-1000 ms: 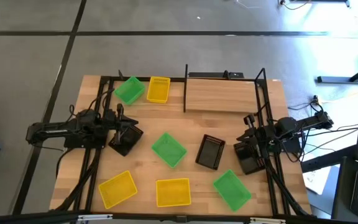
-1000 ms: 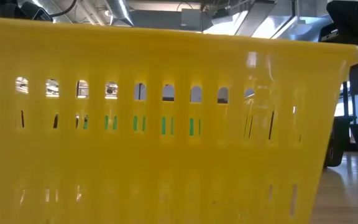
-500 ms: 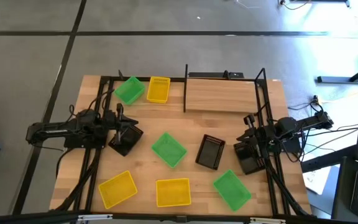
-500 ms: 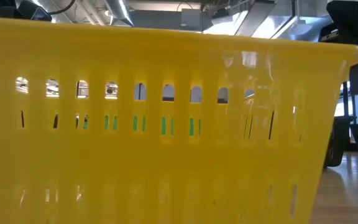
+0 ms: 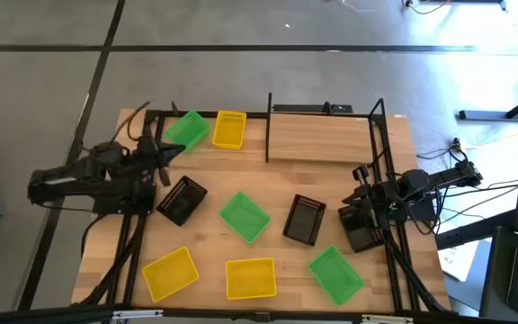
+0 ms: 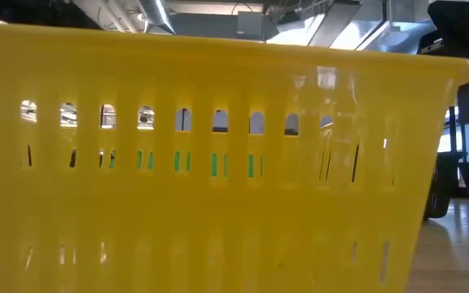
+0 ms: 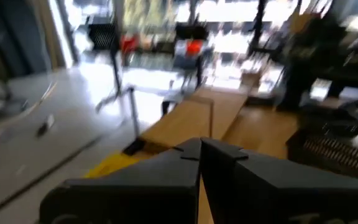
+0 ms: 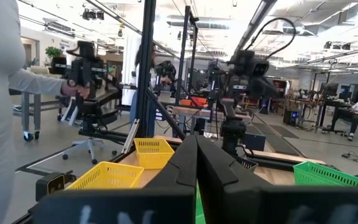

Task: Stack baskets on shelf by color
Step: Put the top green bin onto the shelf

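1. your left hand (image 5: pixel 156 155) has pulled off the black basket (image 5: pixel 183 200) it was over a second ago and swung toward the back of the table (image 5: pixel 277 184). that basket has stayed where it was, uncovered now, just beside the hand on the side toward the table's middle.
2. left hand: the wrist view shows its fingers (image 7: pixel 166 163) pressed together with nothing between them. it's empty.
3. right hand (image 5: pixel 358 225) hasn't shifted. its fingers (image 8: pixel 178 163) also meet tip to tip in its wrist view. a dark shape sits under it in the high view; i can't tell whether that's a basket or part of the arm.
4. the shelf (image 5: pixel 322 137) is well away from the left hand, beyond the green basket (image 5: pixel 187 130) and yellow basket (image 5: pixel 229 129) that lie near its tips. it's closer to the right hand. no basket is on it yet, so i'd judge the task is barely started.
5. a second black basket (image 5: pixel 306 219) lies just beside the right hand. the other greens and yellows are loose on the table nearer its front edge.
6. risks from here:
   - with the fingers together, a descent onto any basket rim would push or tip the light tray, not grip it. spread them first.
   - the green and yellow pair nearly touch, so reaching for one could nudge the other.
   - the shelf's thin black posts (image 5: pixel 269 126) stand between your left hand and the board. a carried basket could catch on them.
   - the low view is filled by one yellow basket (image 6: pixel 218 179), so you can't check heights from it.
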Available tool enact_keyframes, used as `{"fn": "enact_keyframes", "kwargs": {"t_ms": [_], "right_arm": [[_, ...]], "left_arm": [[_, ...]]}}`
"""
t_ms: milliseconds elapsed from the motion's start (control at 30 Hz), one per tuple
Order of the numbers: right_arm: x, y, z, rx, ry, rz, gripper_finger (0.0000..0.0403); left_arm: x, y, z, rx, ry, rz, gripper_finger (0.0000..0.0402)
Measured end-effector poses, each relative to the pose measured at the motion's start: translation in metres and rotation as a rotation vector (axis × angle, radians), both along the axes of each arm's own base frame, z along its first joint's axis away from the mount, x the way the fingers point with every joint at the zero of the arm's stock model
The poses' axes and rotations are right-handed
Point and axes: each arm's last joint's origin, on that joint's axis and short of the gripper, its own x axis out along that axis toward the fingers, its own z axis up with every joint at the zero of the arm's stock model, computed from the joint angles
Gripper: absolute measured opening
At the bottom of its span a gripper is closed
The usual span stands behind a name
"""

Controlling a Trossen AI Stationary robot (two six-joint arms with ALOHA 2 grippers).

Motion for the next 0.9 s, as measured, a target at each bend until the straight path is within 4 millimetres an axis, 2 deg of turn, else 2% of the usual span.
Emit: {"fn": "enact_keyframes", "kwargs": {"t_ms": [133, 267, 467, 567, 700, 900], "right_arm": [[0.000, 0.000, 0.000, -0.003, 0.000, -0.001, 0.0001], [0.000, 0.000, 0.000, -0.003, 0.000, -0.001, 0.0000], [0.000, 0.000, 0.000, -0.003, 0.000, -0.001, 0.0001], [0.000, 0.000, 0.000, -0.003, 0.000, -0.001, 0.0000], [0.000, 0.000, 0.000, -0.003, 0.000, -0.001, 0.0001], [0.000, 0.000, 0.000, -0.003, 0.000, -0.001, 0.0001]], "left_arm": [[0.013, 0.004, 0.026, -0.101, 0.111, 0.087, 0.0000], [0.034, 0.007, 0.047, -0.234, 0.215, 0.163, 0.0000], [0.061, 0.018, 0.062, -0.554, 0.381, 0.389, 0.0000], [0.068, 0.027, 0.060, -0.740, 0.459, 0.529, 0.0000], [0.075, 0.039, 0.047, -0.899, 0.527, 0.622, 0.0000], [0.087, 0.051, 0.035, -0.936, 0.604, 0.649, 0.0000]]}}
